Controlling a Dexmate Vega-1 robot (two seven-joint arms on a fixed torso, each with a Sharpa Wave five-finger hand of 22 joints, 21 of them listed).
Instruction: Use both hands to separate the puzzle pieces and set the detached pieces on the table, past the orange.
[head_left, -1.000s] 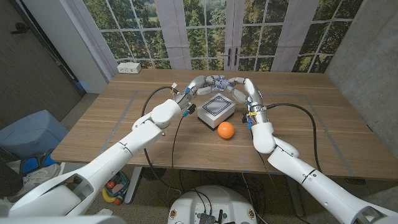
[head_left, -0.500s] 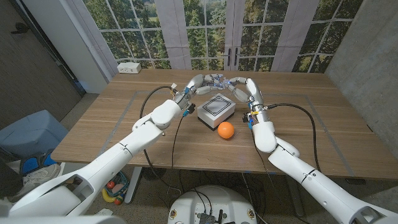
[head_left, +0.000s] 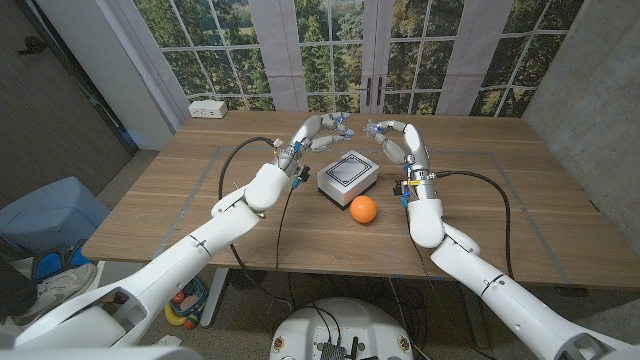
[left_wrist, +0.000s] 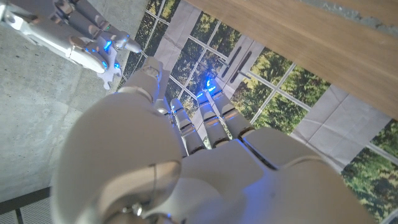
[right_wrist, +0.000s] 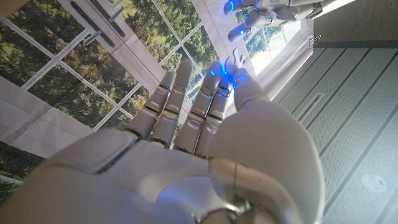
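Both hands are raised over the far side of the table, beyond the white box (head_left: 348, 175) and the orange (head_left: 363, 208). My left hand (head_left: 316, 130) is empty, its thumb and fingers apart. A gap apart, my right hand (head_left: 395, 140) pinches a small white puzzle piece (head_left: 374, 128). In the left wrist view the right hand (left_wrist: 78, 28) shows with its piece (left_wrist: 111, 67) hanging from the fingers. The right wrist view looks past my right hand (right_wrist: 186, 124) at its piece (right_wrist: 234, 62) and the left hand (right_wrist: 267, 11). The piece does not touch the left hand.
The white box with a black-framed top stands mid-table, the orange just in front of it. A white power strip (head_left: 208, 108) lies at the far left corner. Bare wood (head_left: 480, 140) stretches to the right of the hands and behind them, up to the windows.
The hands were together on one joined cluster above the box. They have since moved apart, left hand leftward and right hand rightward, and only the right hand now carries a piece.
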